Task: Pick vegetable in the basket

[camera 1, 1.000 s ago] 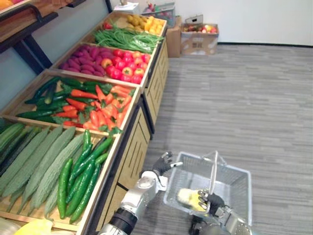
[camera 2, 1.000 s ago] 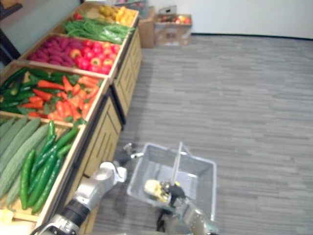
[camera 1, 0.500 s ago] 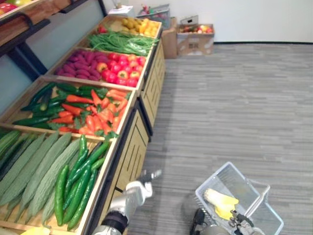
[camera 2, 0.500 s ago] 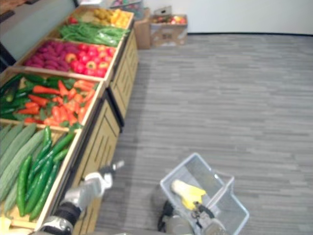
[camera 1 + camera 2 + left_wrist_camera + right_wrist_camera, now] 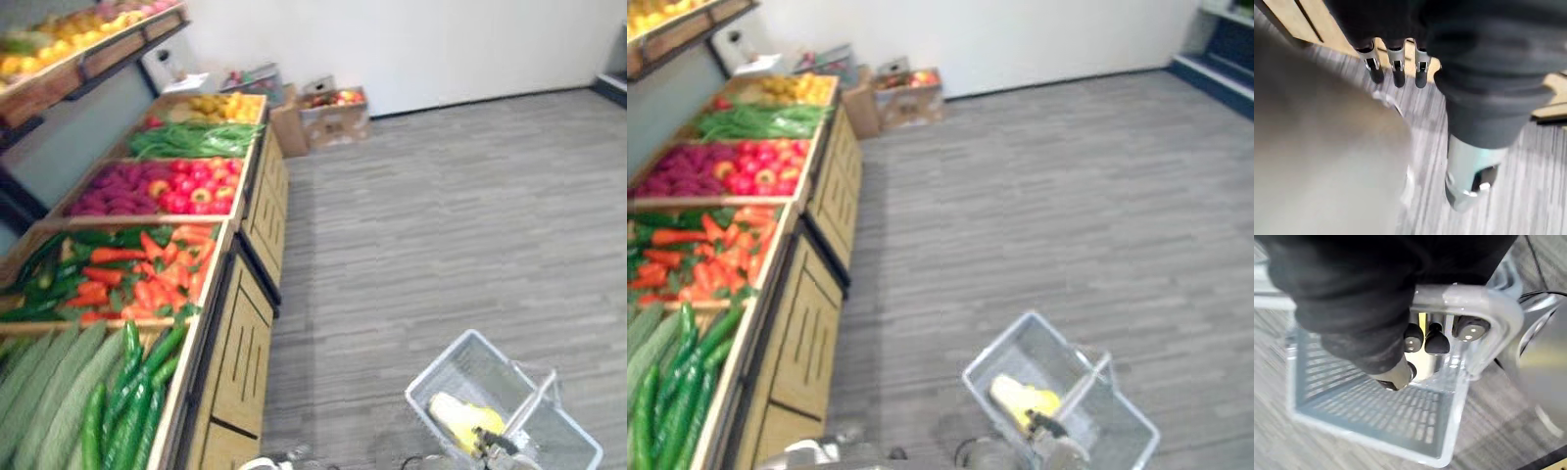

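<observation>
The right hand [image 5: 1361, 308] was seen with its fingers [image 5: 1436, 342] clenched round the handle [image 5: 1469, 297] of the grey mesh basket [image 5: 999, 345], which was set apart from the wooden worktop [image 5: 240, 352], on its right. A yellow vegetable [image 5: 465, 419] was lying inside the basket, near the handle. The left hand [image 5: 1469, 58] was held over the grey floor [image 5: 441, 215], its fingers [image 5: 1396, 71] released and nothing grasped. Cucumbers [image 5: 127, 401] and carrots [image 5: 157, 284] were laid out in crates on the worktop.
</observation>
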